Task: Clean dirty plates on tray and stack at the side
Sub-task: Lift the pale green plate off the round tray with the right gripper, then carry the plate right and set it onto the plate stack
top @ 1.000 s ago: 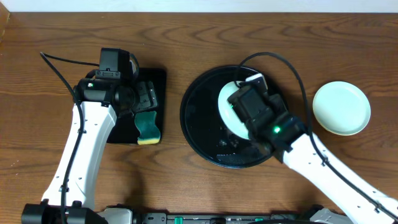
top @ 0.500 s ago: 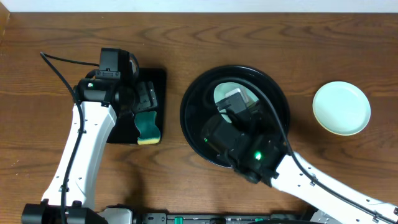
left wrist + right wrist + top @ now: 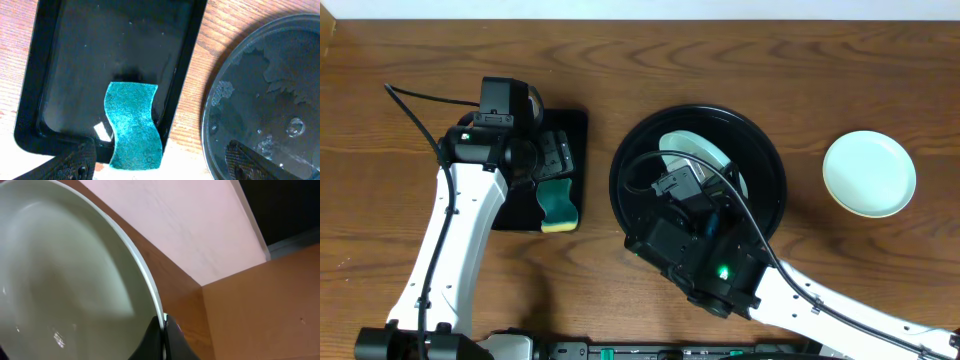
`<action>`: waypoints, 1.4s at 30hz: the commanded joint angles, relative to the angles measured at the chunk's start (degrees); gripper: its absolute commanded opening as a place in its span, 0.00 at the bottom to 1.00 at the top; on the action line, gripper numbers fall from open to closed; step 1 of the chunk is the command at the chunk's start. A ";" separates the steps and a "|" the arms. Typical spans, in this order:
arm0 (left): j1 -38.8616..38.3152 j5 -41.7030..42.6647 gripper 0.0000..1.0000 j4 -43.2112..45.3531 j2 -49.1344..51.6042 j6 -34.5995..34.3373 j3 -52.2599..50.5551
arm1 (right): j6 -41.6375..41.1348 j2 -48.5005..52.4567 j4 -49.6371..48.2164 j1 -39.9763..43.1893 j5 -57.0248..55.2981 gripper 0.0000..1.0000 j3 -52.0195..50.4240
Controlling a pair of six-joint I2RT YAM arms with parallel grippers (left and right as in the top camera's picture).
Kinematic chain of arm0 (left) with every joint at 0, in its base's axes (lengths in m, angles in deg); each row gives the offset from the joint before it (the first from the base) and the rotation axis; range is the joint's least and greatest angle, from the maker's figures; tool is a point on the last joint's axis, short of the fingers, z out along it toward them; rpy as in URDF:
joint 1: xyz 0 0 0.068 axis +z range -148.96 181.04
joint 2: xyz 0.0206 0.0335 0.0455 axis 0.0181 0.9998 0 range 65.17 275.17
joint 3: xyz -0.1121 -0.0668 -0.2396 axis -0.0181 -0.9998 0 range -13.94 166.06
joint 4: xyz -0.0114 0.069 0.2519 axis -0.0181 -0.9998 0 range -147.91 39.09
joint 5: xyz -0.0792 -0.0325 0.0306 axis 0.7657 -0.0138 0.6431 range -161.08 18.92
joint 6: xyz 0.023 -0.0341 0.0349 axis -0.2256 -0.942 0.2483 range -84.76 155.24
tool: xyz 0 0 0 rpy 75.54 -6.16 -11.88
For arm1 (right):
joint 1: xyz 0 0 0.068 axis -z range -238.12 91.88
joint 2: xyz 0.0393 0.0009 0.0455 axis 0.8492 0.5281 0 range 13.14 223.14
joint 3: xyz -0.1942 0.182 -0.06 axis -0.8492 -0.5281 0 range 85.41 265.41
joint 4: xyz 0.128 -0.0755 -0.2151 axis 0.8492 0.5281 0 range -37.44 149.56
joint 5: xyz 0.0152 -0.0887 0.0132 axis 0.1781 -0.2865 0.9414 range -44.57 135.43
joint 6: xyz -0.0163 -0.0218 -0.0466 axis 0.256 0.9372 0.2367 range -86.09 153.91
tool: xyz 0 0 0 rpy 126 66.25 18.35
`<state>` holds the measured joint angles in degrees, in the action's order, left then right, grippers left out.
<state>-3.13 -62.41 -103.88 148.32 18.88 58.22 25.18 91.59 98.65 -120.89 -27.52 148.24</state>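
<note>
From above, my big worry is a drop. The right arm [image 3: 720,262] reaches in from the near edge of the tabletop [image 3: 620,60] and bends high over the tray [image 3: 765,215], which sits a little right of the middle. The plate [image 3: 698,150] is over the far part of the tray and looks tipped up. If it slips, it falls onto the tray or bangs the raised rim. A second plate [image 3: 869,173] lies alone near the right edge, well apart from the tray. I cannot see a third. The left arm [image 3: 465,215] bends over the small tray [image 3: 575,125] on the left side, where the sponge [image 3: 558,203] lies.

From the left wrist, the left gripper [image 3: 161,162] is spread wide and holds nothing. It hangs above the sponge, which lies against the small tray's wall. If I go down crooked, a finger could hit that wall. The round tray next to it has water drops on it, so things there may be slippery.

From the right wrist, the right gripper [image 3: 164,339] is pinched tight on the plate's rim. It is only a thin bite on the edge, so a fast swing could twist the plate loose. The camera looks up past the plate at the wall [image 3: 175,225], so the wrist is tilted up. I see no red streak on the part that shows.
</note>
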 commanded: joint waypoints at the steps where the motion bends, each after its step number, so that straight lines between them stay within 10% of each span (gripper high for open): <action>1: 0.24 -0.11 0.83 -0.28 -0.02 0.48 1.25 | -0.42 -1.01 -0.04 -1.11 -3.34 0.01 0.26; 29: 0.24 -0.11 0.83 -0.28 -0.02 0.48 1.25 | 4.90 -0.87 -1.51 2.29 7.04 0.01 0.26; 42: 0.24 -0.13 0.83 -0.28 -0.02 0.48 1.25 | -6.97 -0.98 -0.39 10.38 11.26 0.01 0.28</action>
<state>-3.13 -62.41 -103.88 148.32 18.88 58.22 25.20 91.59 97.78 -114.39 -20.29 148.24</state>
